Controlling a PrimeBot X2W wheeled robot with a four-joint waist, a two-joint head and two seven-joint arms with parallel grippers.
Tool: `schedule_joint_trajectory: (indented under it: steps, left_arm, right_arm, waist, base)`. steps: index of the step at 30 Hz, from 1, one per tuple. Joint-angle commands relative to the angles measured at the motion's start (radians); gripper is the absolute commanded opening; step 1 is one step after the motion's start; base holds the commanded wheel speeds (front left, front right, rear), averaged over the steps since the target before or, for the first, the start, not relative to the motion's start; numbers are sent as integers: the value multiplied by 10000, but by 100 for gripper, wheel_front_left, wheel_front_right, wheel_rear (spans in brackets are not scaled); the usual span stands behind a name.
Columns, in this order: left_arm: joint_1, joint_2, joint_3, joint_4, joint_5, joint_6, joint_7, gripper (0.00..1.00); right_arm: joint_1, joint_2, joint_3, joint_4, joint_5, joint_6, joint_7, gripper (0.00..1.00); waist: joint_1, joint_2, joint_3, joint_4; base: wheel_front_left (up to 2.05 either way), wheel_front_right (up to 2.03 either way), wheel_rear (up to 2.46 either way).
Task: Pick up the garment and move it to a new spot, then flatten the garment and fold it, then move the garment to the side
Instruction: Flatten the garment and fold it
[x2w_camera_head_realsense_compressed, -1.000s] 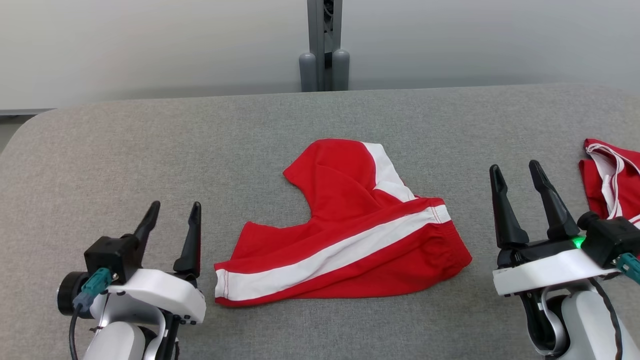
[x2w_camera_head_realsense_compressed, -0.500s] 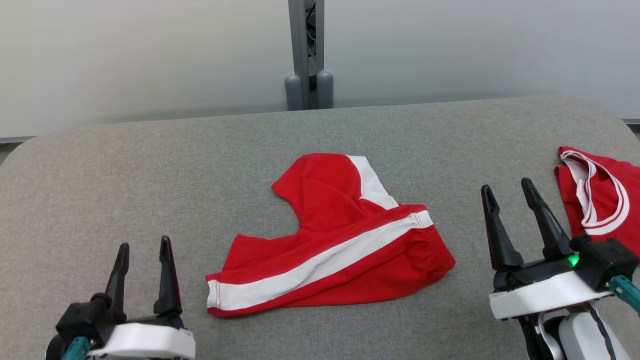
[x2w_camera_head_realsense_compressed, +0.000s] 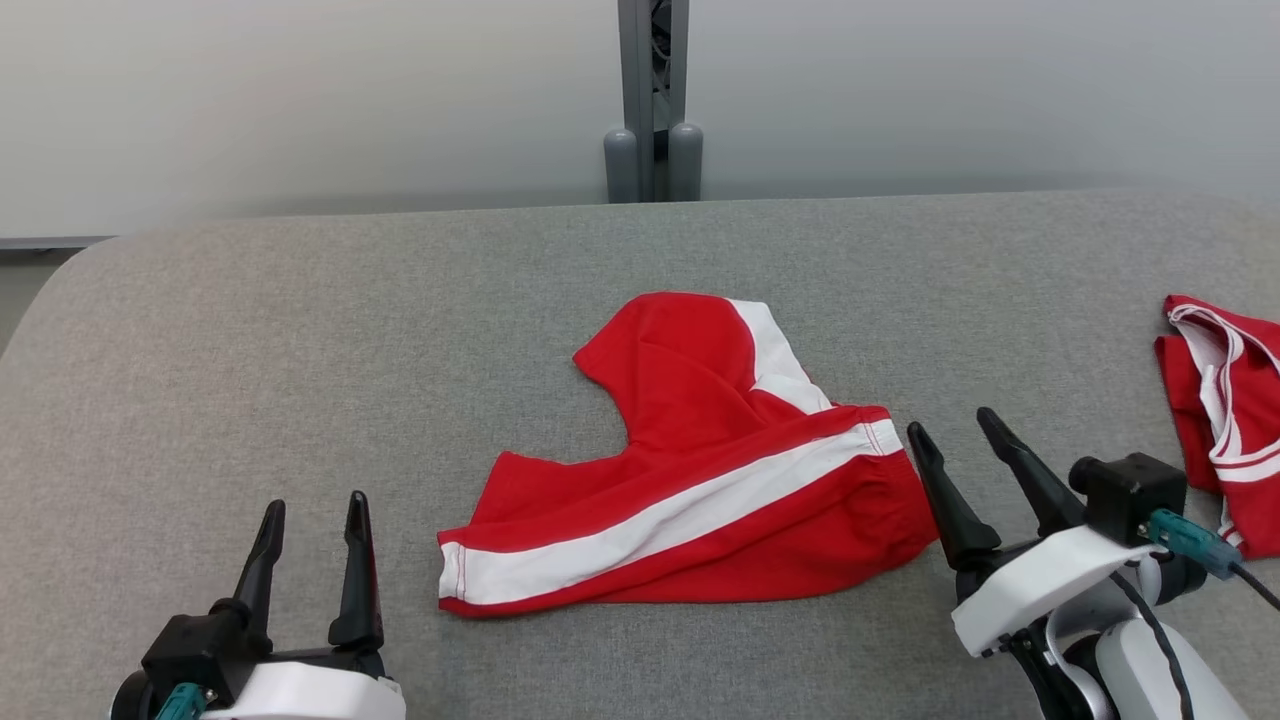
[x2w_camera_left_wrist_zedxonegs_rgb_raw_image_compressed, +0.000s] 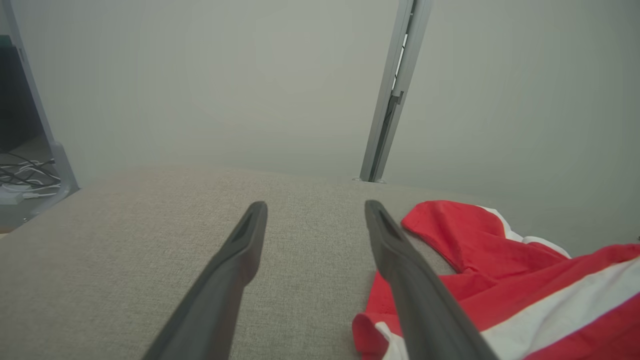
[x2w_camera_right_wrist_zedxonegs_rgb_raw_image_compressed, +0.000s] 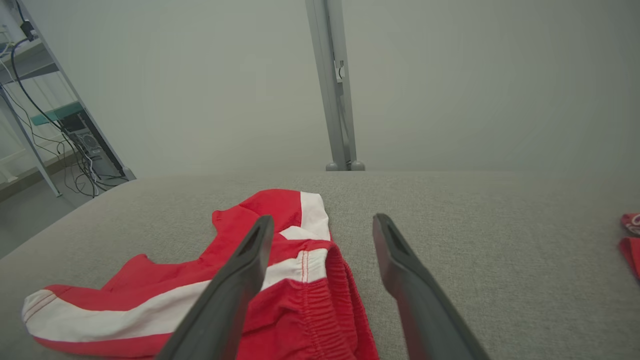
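Garment (x2w_camera_head_realsense_compressed: 700, 480) centred, jaws wide

Finds right gripper (x2w_camera_head_realsense_compressed: 950, 425) nearer the garment than half a second back, leaning leftward, just beside the gathered waistband; fingers spread fully, gripping nothing. Keeps left gripper (x2w_camera_head_realsense_compressed: 312, 503) raised near the striped leg hem, likewise spread and empty. Leaves garment rumpled (one leg flopped over) mid grey padded table (x2w_camera_head_realsense_compressed: 300, 330). Counts two grippers, two red pieces with second garment (x2w_camera_head_realsense_compressed: 1220, 420) at right edge, one grey post (x2w_camera_head_realsense_compressed: 652, 100) behind.
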Motion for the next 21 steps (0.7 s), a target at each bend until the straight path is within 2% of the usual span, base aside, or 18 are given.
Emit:
schedule_joint_trajectory:
  steps: [1,9,18,19,20,21]
  left_arm:
    - [-187,29,8,46,64,-28,-27,100]
    - [-416,22,-365,306,-145,1,-28,100]
    - [-570,18,-611,431,-245,51,-28,100]
    - [-590,17,-629,445,-250,53,-28,100]
    - [-608,17,-639,459,-260,55,-28,100]
    - [-628,17,-649,471,-258,58,-29,100]
  right_arm:
    - [-133,-127,69,118,158,3,204,100]
    - [-936,-781,776,865,1362,3,2036,100]
    - [-1490,-1045,1151,1349,2122,3,2832,100]
    - [-1526,-1059,1188,1374,2177,3,2840,83]
    - [-1570,-1067,1203,1382,2248,3,2866,55]
    - [-1609,-1081,1217,1388,2317,3,2873,44]
  waist:
    - [0,-1,78,73]
    - [0,-1,296,401]
    - [0,-1,443,681]
    - [0,-1,454,704]
    - [0,-1,464,723]
    - [0,-1,480,738]
  base:
    - [0,0,0]
    - [0,0,0]
    - [0,0,0]
    - [0,0,0]
    - [0,0,0]
    - [0,0,0]
